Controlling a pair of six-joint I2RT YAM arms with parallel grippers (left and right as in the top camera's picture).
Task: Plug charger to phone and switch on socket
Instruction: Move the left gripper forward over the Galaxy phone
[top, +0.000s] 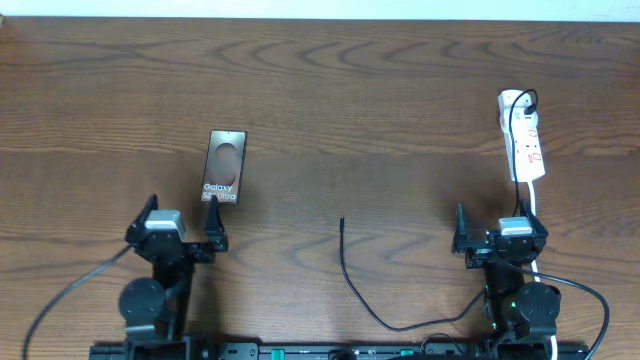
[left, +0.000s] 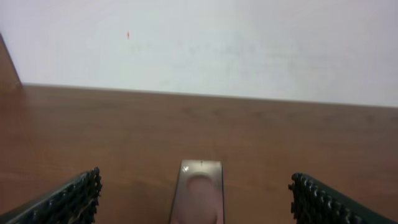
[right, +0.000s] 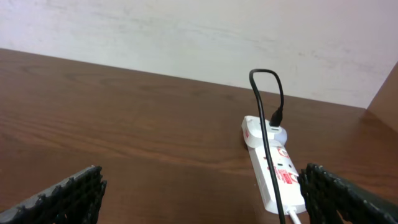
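Here, left claw (top: 183, 216) and right claw (top: 493, 216) stand released, empty. Flat dark rectangular phone (top: 225, 167) lies just ahead of the left, narrow white power strip (top: 523, 135) ahead of the right; thin black charger cable (top: 358, 288) rests between, presumably reachable by either.

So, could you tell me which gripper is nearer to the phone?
Left. The left gripper sits just behind the phone; the right gripper is far off, near the socket.

Overhead looks down; low wrist views share phone (top: 224, 167) and socket (top: 524, 140).
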